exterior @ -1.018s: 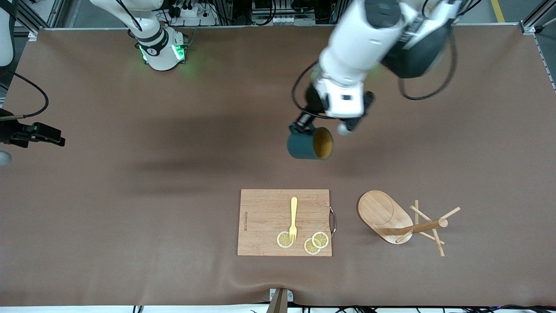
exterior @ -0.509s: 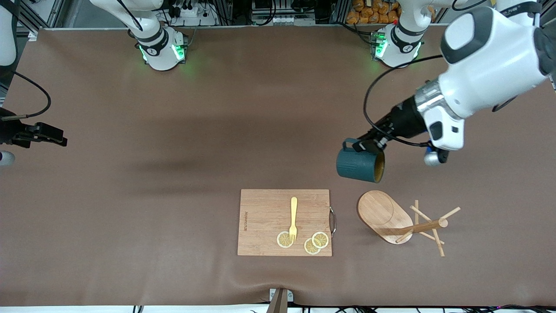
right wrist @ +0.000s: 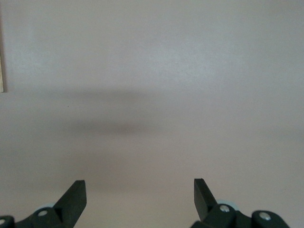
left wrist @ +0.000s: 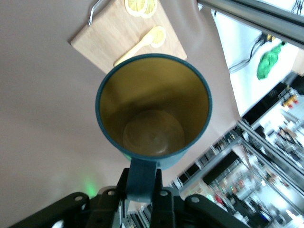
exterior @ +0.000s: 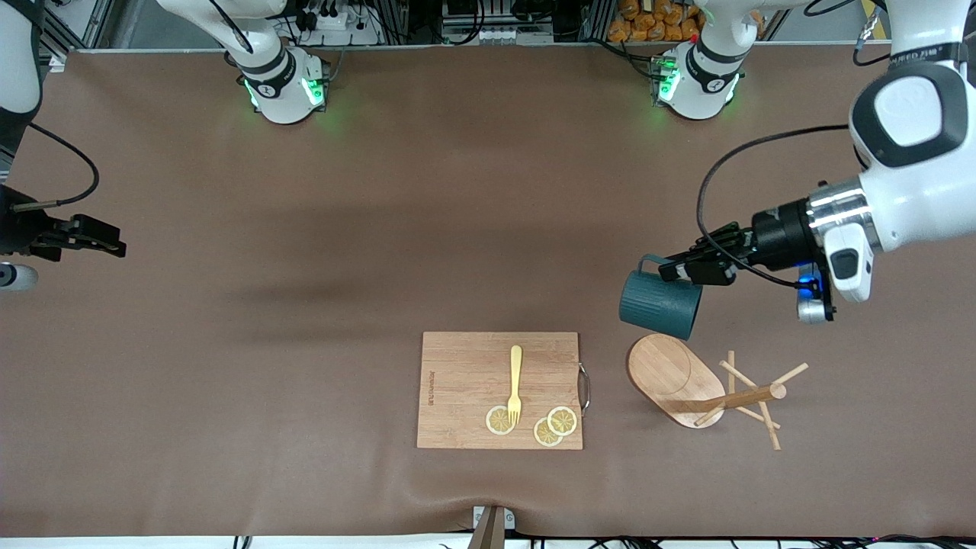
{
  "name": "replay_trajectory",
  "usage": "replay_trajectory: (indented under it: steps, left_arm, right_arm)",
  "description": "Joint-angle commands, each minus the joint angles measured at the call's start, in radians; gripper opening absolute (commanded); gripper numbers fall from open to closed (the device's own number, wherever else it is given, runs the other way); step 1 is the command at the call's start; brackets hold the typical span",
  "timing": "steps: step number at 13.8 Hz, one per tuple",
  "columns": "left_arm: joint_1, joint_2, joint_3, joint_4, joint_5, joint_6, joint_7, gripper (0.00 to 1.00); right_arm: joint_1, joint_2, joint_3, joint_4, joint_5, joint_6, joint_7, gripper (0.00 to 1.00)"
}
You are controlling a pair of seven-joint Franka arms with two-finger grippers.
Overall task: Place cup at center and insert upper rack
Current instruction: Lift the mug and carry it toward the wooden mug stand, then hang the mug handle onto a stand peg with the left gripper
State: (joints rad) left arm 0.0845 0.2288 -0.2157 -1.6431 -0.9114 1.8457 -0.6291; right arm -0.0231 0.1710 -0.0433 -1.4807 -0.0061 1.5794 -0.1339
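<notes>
cup carried toward left arm's end | held tilted

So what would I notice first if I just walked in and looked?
Probably the teal cup held up in the air by its handle in the left end effector, right over the base of the wooden mug tree, which stands upright. Beside it sits a cutting board with a yellow fork and lemon slices.
</notes>
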Motion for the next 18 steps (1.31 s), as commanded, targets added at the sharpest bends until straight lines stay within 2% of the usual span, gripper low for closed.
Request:
replay_trajectory:
  steps: [1,6,8,13,15,18]
  left_arm:
    - [0.083,0.064,-0.014,0.011,-0.137,-0.127,0.118,0.0]
    - [0.179,0.133,-0.014,0.015,-0.216,-0.298,0.19,0.0]
    - [0.204,0.174,-0.014,0.028,-0.218,-0.312,0.227,0.0]
    - [0.232,0.317,-0.022,0.147,-0.25,-0.374,0.235,0.0]
    - [0.236,0.372,-0.022,0.193,-0.274,-0.411,0.23,0.0]
    - [0.245,0.432,-0.024,0.258,-0.274,-0.421,0.229,0.0]
  right_arm:
    - [0.006,-0.002,-0.003,0.013,0.002,-0.003,0.005,1.0]
    - [0.025,-0.002,-0.003,0.019,0.0,-0.001,0.005,1.0]
    - [0.025,-0.002,-0.003,0.023,0.0,-0.001,0.005,1.0]
    - [0.034,0.001,-0.003,0.027,0.006,0.001,0.005,1.0]
    - [0.032,0.002,-0.004,0.025,0.055,0.001,0.005,1.0]
    - [0.032,0.005,-0.004,0.025,0.069,0.005,0.005,1.0]
